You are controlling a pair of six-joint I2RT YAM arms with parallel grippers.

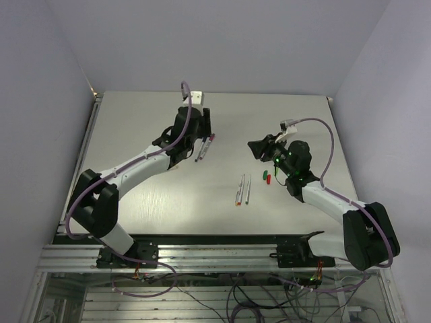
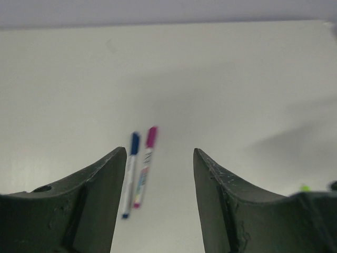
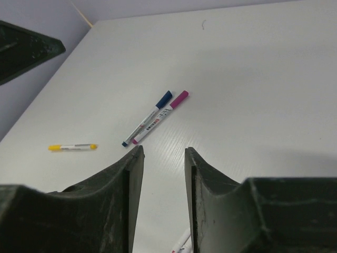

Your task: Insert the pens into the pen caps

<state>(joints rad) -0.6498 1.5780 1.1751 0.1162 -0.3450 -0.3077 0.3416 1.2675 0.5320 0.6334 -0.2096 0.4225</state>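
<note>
Where the table is nearest to the arm bases, two uncapped pens lie side by side, close together and almost parallel: the orange-ended pen on the left and the green-ended pen on the right, both with the coloured end toward the bases. Just beyond them and a little to the right, the red cap and the green cap lie near each other on the table, next to the right arm.

A bit farther, the right gripper is above the table and points toward the left side. In its wrist view the right gripper has its fingers partly apart, with only bare table in the gap; it holds nothing.

Farther again, toward the middle of the table, two closed pens lie next to each other, almost touching: the blue-capped pen and the magenta-capped pen. To the left of them in the right wrist view, well apart, the yellow-capped pen lies alone.

The left gripper is just beside this pair, on the far side. In the left wrist view the left gripper is wide open and empty; the blue-capped pen and the magenta-capped pen lie flat on the table beyond its left finger.

At the far edge of the table in the top view shows the white mount on the left gripper.
</note>
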